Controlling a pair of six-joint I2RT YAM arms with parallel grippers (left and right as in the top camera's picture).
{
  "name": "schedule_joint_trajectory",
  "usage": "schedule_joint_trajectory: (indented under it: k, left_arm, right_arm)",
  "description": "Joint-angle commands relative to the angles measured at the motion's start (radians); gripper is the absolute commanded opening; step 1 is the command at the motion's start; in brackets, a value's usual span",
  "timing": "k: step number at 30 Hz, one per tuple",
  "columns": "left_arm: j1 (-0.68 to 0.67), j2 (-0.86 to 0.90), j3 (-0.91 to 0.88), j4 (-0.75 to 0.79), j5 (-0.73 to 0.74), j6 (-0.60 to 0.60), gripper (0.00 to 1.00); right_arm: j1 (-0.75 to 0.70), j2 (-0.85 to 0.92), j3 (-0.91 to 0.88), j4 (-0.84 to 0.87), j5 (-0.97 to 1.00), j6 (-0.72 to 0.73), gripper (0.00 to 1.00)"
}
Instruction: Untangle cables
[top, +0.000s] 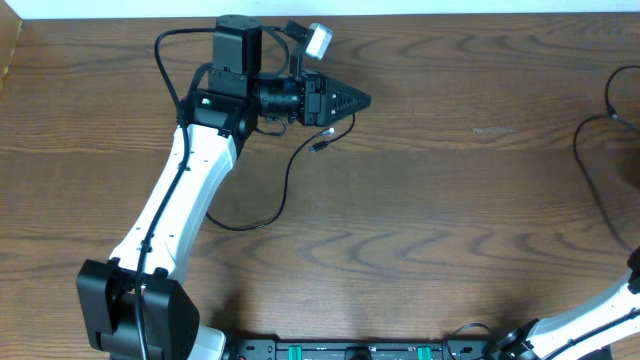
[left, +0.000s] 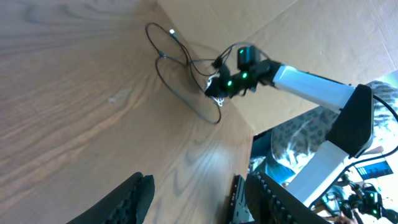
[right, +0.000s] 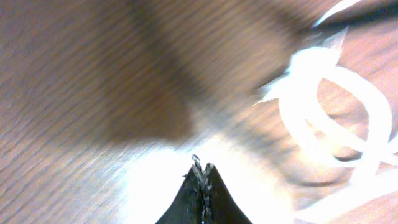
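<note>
A thin black cable (top: 284, 188) lies loose below my left gripper (top: 362, 100), its small plug (top: 320, 143) just under the fingers. That gripper is open and empty in the left wrist view (left: 199, 186). More black cable loops (top: 590, 170) lie at the table's right edge. The left wrist view shows them as a tangle (left: 180, 71) with my right gripper (left: 216, 89) at its near end. In the blurred right wrist view, the right gripper (right: 202, 167) is shut with nothing pinched at its tips. White cable loops (right: 339, 106) lie to its right.
The wooden table (top: 430, 220) carries the cables. The right arm (top: 600, 315) enters at the bottom right and leaves the overhead view. A cardboard wall (left: 298, 37) stands behind the tangle. The left arm's own thick black cable (top: 165, 60) arcs at the back.
</note>
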Motion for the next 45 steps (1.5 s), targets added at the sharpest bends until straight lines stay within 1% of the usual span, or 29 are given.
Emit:
schedule_joint_trajectory:
  k: [1, 4, 5, 6, 7, 8, 9, 10, 12, 14, 17, 18, 20, 22, 25, 29, 30, 34, 36, 40, 43, 45]
  left_arm:
    - [-0.011, -0.025, 0.014, -0.003, -0.005, -0.006, 0.53]
    - [-0.023, -0.025, 0.014, -0.003, -0.006, -0.006, 0.53]
    - [-0.026, -0.025, 0.014, -0.003, -0.006, -0.006, 0.53]
    - [-0.028, -0.025, 0.014, -0.003, -0.010, -0.006, 0.52]
    - [-0.030, -0.025, 0.014, -0.003, -0.013, -0.010, 0.53]
    - [-0.031, -0.025, 0.014, -0.003, -0.023, -0.019, 0.52]
    - [-0.032, -0.026, 0.014, -0.003, -0.028, -0.021, 0.53]
    - [-0.032, -0.026, 0.014, -0.003, -0.029, -0.021, 0.53]
    - [-0.032, -0.026, 0.014, -0.017, -0.048, -0.032, 0.53]
    - [-0.032, -0.027, 0.014, -0.085, -0.108, -0.013, 0.52]
    - [-0.033, -0.031, 0.014, -0.266, -0.229, 0.103, 0.52]
    - [-0.036, -0.032, 0.014, -0.336, -0.295, 0.149, 0.51]
    - [-0.041, -0.040, 0.014, -0.472, -0.481, 0.227, 0.51]
    - [-0.047, -0.046, 0.013, -0.566, -0.605, 0.281, 0.51]
    - [-0.053, -0.059, 0.013, -0.655, -0.673, 0.365, 0.51]
    - [-0.054, -0.064, 0.003, -0.691, -0.744, 0.387, 0.51]
    - [-0.054, -0.064, -0.008, -0.697, -0.767, 0.389, 0.51]
    - [-0.054, -0.064, -0.056, -0.717, -0.836, 0.384, 0.51]
    - [-0.047, -0.064, -0.079, -0.710, -0.879, 0.350, 0.51]
    - [-0.009, -0.064, -0.103, -0.698, -0.893, 0.327, 0.50]
    - [0.040, -0.064, -0.110, -0.702, -0.895, 0.327, 0.48]
    - [0.085, -0.064, -0.130, -0.698, -0.895, 0.327, 0.48]
  right_arm:
    - [-0.041, -0.001, 0.113, -0.027, 0.023, -0.011, 0.01]
    - [-0.061, -0.001, 0.187, -0.072, -0.021, 0.022, 0.01]
    - [-0.066, -0.002, 0.212, -0.089, -0.094, 0.039, 0.01]
    - [-0.070, -0.005, 0.233, -0.105, -0.196, 0.041, 0.06]
    - [-0.072, -0.010, 0.254, -0.122, -0.307, 0.040, 0.35]
    - [-0.072, -0.014, 0.275, -0.138, -0.419, 0.040, 0.67]
    - [-0.070, -0.019, 0.293, -0.151, -0.521, 0.040, 0.90]
    - [-0.066, -0.027, 0.310, -0.164, -0.631, 0.039, 0.99]
    - [-0.045, -0.053, 0.330, -0.182, -0.803, 0.018, 0.99]
    - [-0.014, -0.092, 0.333, -0.204, -0.854, -0.002, 0.99]
    - [0.056, -0.171, 0.333, -0.248, -0.853, -0.046, 0.99]
    - [0.081, -0.201, 0.333, -0.252, -0.852, -0.047, 0.99]
    - [0.132, -0.259, 0.333, -0.255, -0.853, -0.046, 0.99]
    - [0.185, -0.319, 0.333, -0.259, -0.852, -0.055, 0.99]
    - [0.276, -0.418, 0.333, -0.294, -0.835, -0.069, 0.99]
    - [0.416, -0.510, 0.333, -0.398, -0.752, -0.069, 0.99]
    - [0.470, -0.525, 0.333, -0.443, -0.725, -0.069, 0.99]
    - [0.610, -0.530, 0.330, -0.566, -0.677, -0.076, 0.99]
    - [0.676, -0.526, 0.324, -0.608, -0.671, -0.076, 0.99]
    - [0.816, -0.523, 0.298, -0.637, -0.642, -0.074, 0.99]
    - [0.925, -0.523, 0.272, -0.633, -0.553, -0.037, 0.99]
    - [0.989, -0.523, 0.253, -0.625, -0.500, -0.037, 0.99]
